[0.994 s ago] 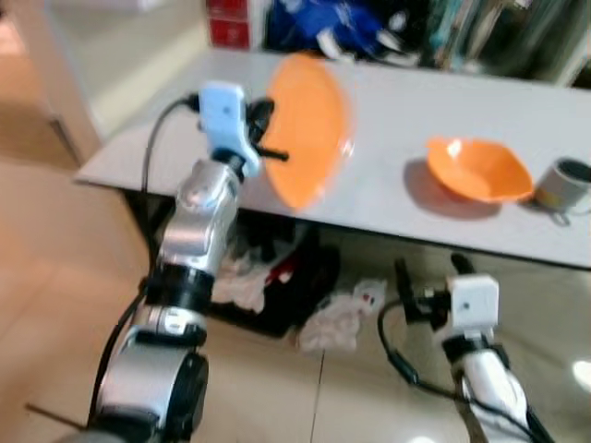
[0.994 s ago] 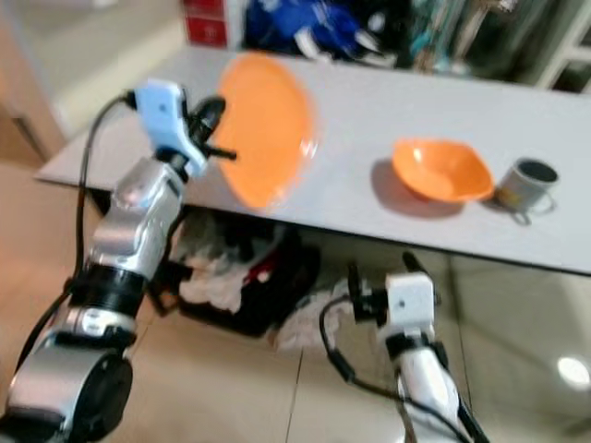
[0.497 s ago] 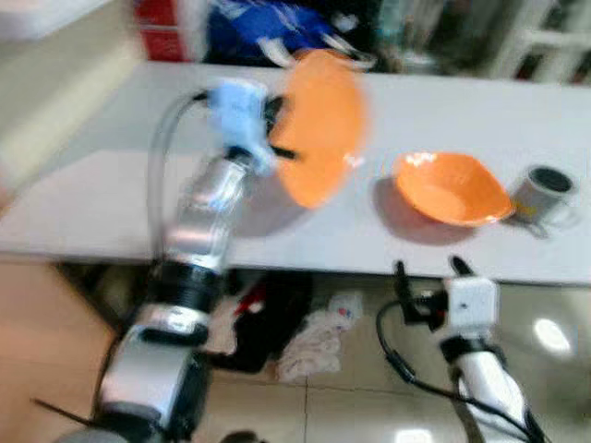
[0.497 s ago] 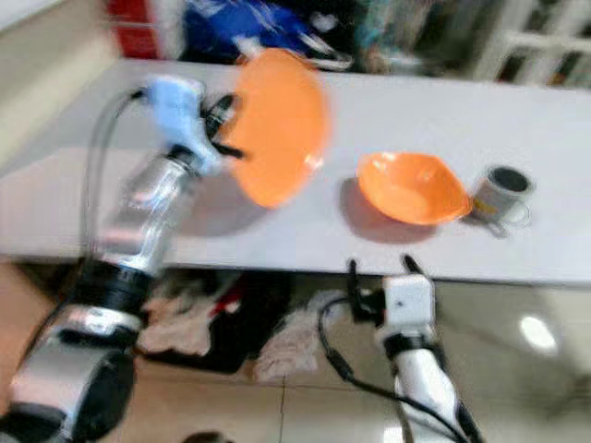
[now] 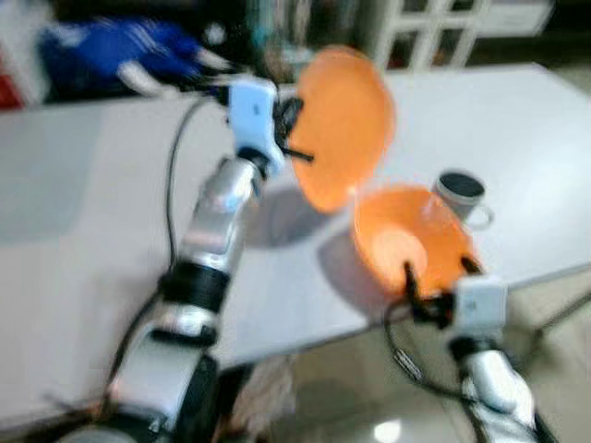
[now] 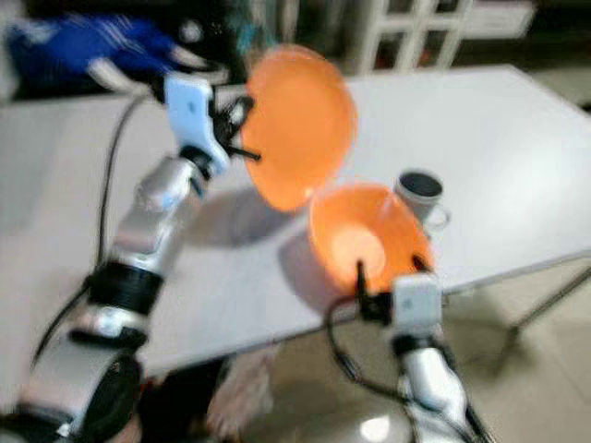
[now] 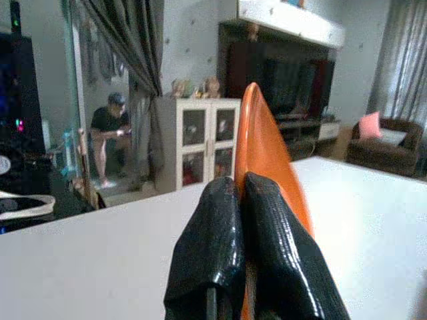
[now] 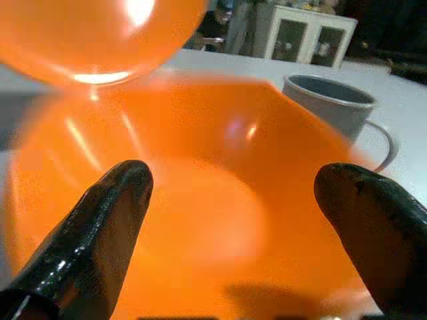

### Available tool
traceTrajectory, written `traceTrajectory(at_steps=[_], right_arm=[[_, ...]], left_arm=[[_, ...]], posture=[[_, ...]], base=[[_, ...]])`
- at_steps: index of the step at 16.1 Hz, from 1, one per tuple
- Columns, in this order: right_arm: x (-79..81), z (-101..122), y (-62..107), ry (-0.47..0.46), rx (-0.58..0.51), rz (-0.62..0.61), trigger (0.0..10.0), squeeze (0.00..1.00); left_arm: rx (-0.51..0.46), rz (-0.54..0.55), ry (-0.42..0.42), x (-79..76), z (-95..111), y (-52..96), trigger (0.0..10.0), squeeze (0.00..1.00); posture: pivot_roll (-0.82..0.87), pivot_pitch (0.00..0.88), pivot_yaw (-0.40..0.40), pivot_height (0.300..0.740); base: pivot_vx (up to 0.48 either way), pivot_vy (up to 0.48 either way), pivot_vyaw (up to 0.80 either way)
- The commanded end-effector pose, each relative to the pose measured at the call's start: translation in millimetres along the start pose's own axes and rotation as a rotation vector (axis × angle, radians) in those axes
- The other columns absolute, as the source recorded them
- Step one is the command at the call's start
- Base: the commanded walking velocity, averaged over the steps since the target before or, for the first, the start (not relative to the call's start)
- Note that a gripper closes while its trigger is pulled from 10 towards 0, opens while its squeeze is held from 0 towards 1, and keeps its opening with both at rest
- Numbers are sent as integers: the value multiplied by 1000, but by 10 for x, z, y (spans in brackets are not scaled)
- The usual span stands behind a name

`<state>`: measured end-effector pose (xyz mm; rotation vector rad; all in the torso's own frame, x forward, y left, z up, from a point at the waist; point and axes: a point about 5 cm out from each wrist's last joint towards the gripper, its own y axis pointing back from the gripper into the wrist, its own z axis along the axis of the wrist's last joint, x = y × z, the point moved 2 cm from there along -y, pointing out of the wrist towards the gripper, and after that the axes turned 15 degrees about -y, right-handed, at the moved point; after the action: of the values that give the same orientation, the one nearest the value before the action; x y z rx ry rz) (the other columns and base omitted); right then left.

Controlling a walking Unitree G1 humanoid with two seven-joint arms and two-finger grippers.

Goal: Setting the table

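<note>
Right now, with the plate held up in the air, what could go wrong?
The left gripper pinches only the rim of the tilted plate, so it might slip. The plate hangs just beside the bowl and could knock it. The open right gripper may push the bowl into the mug.

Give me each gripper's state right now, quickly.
Left gripper: shut on the round orange plastic plate, held on edge above the table.
Right gripper: open, pointing at the orange plastic bowl.

White cabinet and dark curtains behind pale table.
</note>
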<state>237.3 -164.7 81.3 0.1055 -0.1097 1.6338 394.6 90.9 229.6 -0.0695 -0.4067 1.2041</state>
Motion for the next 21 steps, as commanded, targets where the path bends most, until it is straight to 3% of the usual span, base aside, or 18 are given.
traceTrajectory(at_steps=[1, 2, 5, 13, 21], right_arm=[[-103, 0, 19, 23, 11, -24, 10000, 0], [-103, 0, 19, 23, 11, -24, 10000, 0], [-116, -28, 70, 31, 19, -17, 10000, 0], [-125, -41, 80, 34, 26, -13, 10000, 0], [-131, -40, 61, 48, 33, -9, 10000, 0]], left_arm=[[-66, -7, 6, -57, 170, -63, 0, 0], [-66, -7, 6, -57, 170, -63, 0, 0], [37, 97, 121, 74, -58, -10, 0, 0], [85, 192, 94, 231, -146, 61, 0, 0], [99, 194, 95, 192, -189, 123, 0, 0]], posture=[[-103, 0, 4, 740], [-103, 0, 4, 740], [-113, 0, 3, 740], [-107, 0, -3, 740], [-102, 0, -6, 740]], base=[[458, 0, -744], [458, 0, -744], [0, 0, 0], [0, 0, 0], [0, 0, 0]])
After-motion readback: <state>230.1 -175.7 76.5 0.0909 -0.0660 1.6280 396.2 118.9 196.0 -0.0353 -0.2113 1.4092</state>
